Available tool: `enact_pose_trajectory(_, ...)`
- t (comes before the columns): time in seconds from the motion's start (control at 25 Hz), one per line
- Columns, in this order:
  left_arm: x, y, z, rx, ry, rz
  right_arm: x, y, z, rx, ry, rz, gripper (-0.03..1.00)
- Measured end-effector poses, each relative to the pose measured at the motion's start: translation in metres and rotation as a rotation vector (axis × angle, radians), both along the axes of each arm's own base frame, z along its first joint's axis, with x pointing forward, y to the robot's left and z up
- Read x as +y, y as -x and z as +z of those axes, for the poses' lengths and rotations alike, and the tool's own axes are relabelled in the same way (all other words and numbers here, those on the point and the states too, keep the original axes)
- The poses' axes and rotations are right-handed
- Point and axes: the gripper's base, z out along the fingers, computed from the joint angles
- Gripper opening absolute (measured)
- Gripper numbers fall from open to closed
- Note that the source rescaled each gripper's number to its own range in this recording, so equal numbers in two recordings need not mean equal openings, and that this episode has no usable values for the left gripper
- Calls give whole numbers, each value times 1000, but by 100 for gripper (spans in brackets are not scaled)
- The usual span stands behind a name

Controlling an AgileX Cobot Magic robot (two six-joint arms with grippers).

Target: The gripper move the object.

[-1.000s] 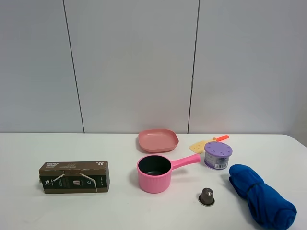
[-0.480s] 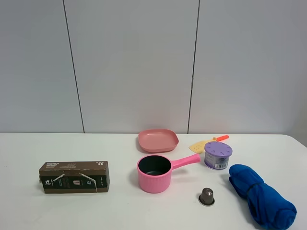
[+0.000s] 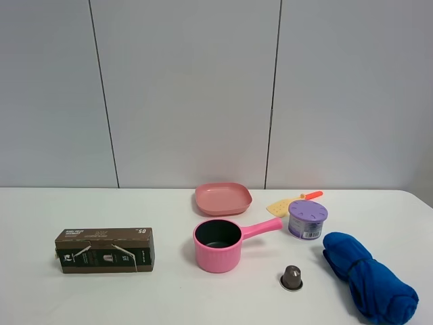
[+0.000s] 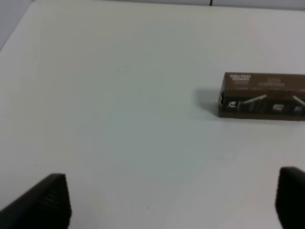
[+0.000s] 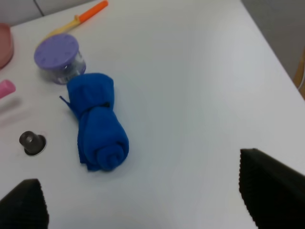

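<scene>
White tabletop I logged carried: brown box, pink pot, pink plate, purple-lidded tub, capsule, spatula, blue bundle.

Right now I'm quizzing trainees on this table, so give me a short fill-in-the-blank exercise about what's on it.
1. The rolled fabric bundle is bright ____.
2. The lid of the small tub is ____.
3. The brown box lies on the ____ side of the exterior high view.
4. The pot and the plate are both ____.

Missing words: blue; purple; left; pink
</scene>
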Motion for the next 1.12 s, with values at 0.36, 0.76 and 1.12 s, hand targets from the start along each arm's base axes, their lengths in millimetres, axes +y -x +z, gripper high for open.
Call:
enact_pose_trajectory(0.36, 0, 0, 0, 0, 0, 0, 0, 1, 0, 0, 0, -82, 67)
enact_pose_trajectory(0.76, 0, 0, 0, 0, 0, 0, 0, 1, 0, 0, 0, -82, 67)
enact_pose_trajectory(1.12, 0, 0, 0, 0, 0, 0, 0, 1, 0, 0, 0, -82, 67)
